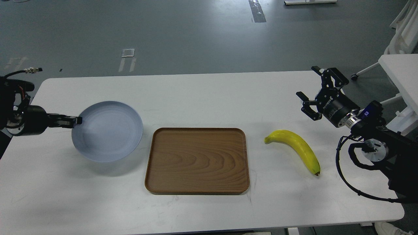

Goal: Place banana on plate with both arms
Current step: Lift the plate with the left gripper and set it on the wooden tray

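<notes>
The pale blue-grey plate [107, 131] is held in the air above the left side of the table, its shadow on the tabletop below it. My left gripper [75, 121] is shut on the plate's left rim. The yellow banana [295, 148] lies on the table at the right, stem end toward the tray, dark tip toward the front. My right gripper [313, 90] is open and empty, above the table behind and to the right of the banana.
A brown wooden tray [197, 160] lies at the table's middle, between plate and banana. The white table [202, 94] ends just past my right arm. Another white table [400, 73] stands at the far right.
</notes>
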Controlling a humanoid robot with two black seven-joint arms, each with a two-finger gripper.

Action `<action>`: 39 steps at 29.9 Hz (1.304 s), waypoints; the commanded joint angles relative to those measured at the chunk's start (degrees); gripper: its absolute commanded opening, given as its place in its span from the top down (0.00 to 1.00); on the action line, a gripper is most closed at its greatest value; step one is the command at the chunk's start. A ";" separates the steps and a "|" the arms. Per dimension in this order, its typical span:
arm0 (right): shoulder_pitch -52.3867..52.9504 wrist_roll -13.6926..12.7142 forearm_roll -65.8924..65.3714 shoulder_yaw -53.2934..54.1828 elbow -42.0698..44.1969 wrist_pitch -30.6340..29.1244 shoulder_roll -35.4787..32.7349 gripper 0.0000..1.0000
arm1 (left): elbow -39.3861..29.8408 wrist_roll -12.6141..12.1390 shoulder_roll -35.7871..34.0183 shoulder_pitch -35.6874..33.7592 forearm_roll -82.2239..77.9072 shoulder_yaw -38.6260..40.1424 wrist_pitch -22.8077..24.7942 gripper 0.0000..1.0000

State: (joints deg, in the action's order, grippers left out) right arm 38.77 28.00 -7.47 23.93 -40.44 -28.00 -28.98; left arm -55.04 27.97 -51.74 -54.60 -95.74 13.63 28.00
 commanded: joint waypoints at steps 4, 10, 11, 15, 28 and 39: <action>-0.10 0.00 0.00 0.07 0.09 0.00 0.07 0.00 | -8.58 0.03 4.79 -4.81 -0.33 -0.63 0.00 1.00; -0.10 0.00 0.00 0.06 0.09 0.00 0.07 0.00 | -7.63 -1.33 15.60 -8.24 -0.94 -6.06 0.00 1.00; -0.10 0.00 0.00 0.07 0.09 0.00 0.07 0.00 | -7.62 -1.34 15.62 -8.25 -0.94 -6.08 0.00 1.00; -0.10 0.00 0.00 -0.02 0.27 0.00 0.24 0.00 | -4.03 -2.39 22.19 -10.79 -0.86 -10.99 0.00 1.00; -0.27 0.00 0.00 -0.02 0.27 0.00 -0.02 0.00 | 3.28 -2.83 29.24 -10.36 -0.77 -17.24 0.00 1.00; -0.36 0.00 0.00 -0.02 0.27 0.00 0.07 0.00 | 6.17 -2.92 32.22 -10.27 -0.24 -17.33 0.00 1.00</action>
State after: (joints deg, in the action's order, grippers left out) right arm 38.42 28.00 -7.47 23.90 -40.17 -28.00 -28.85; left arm -49.87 25.05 -20.54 -64.90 -96.09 -3.69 28.00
